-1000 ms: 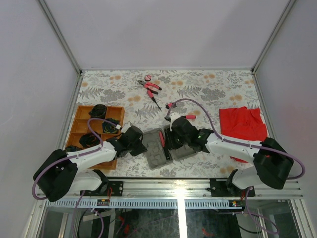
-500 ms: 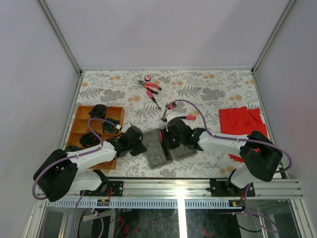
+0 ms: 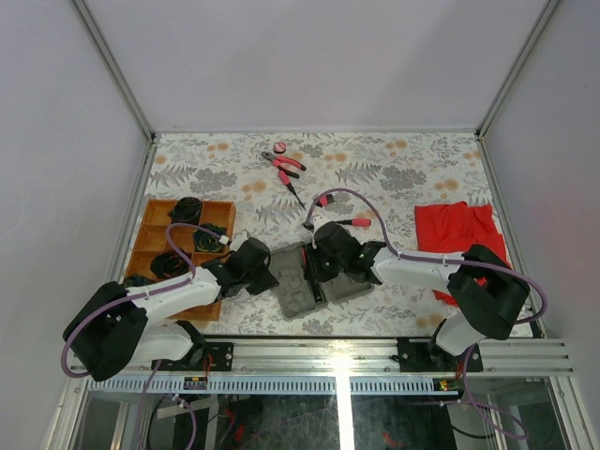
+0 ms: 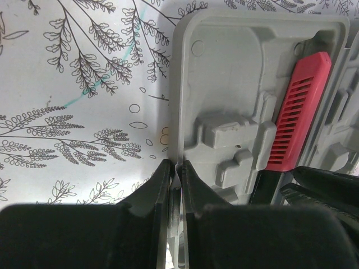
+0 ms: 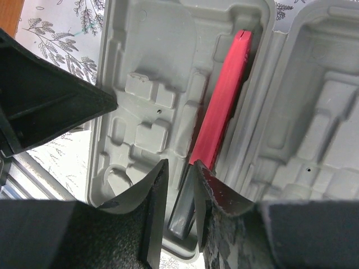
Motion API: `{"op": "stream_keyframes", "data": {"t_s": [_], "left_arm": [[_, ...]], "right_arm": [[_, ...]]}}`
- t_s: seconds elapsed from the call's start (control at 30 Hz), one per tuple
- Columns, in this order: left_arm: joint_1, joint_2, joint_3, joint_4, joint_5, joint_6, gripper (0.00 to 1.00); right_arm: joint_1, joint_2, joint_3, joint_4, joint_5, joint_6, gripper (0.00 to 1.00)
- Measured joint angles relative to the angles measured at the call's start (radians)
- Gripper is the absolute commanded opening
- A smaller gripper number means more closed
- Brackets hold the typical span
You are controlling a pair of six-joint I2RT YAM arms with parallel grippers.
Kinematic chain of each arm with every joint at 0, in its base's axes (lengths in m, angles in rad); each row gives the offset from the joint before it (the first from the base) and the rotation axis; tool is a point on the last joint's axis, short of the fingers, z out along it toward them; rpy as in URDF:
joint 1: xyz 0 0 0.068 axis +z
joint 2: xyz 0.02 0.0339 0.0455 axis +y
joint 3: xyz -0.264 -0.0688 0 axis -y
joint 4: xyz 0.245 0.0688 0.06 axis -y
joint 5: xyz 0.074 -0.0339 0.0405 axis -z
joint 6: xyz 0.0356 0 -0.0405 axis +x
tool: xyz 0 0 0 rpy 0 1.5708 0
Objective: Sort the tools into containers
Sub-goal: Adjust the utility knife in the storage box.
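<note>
The grey case point(image 3: 298, 292) lies open near the table's front, and my left gripper point(image 3: 270, 274) is shut on its left rim point(image 4: 175, 134). A tool with a red body and a black end point(image 5: 224, 106) lies in the long recess beside the hinge, also visible in the left wrist view as a red ribbed tool point(image 4: 297, 106). My right gripper point(image 5: 179, 163) stands narrowly open astride that black end; one finger point(image 5: 210, 179) touches it, and a gap shows on the other side. Pliers point(image 3: 285, 165), a pink disc point(image 3: 279, 147), a screwdriver point(image 3: 295, 194) and a red-handled tool point(image 3: 358, 222) lie farther back.
The wooden tray point(image 3: 150, 239) with black items in its compartments sits at the left, just beyond my left arm. A red cloth point(image 3: 459, 234) lies at the right. The two grippers are close together over the case.
My right gripper has shifted a little to the left over the case. The left gripper and the case have stayed still.
</note>
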Motion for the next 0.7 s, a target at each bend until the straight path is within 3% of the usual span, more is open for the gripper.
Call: {"op": "stream_keyframes", "data": {"t_s": [0.37,0.7], "left_arm": [[0.000,0.000,0.000,0.002,0.000,0.000,0.00],[0.000,0.000,-0.001,0.003,0.000,0.000,0.00]], "right_arm": [[0.000,-0.001,0.000,0.059,-0.082,0.000,0.31],[0.000,-0.036,-0.006,0.013,0.037,0.004,0.31]]}}
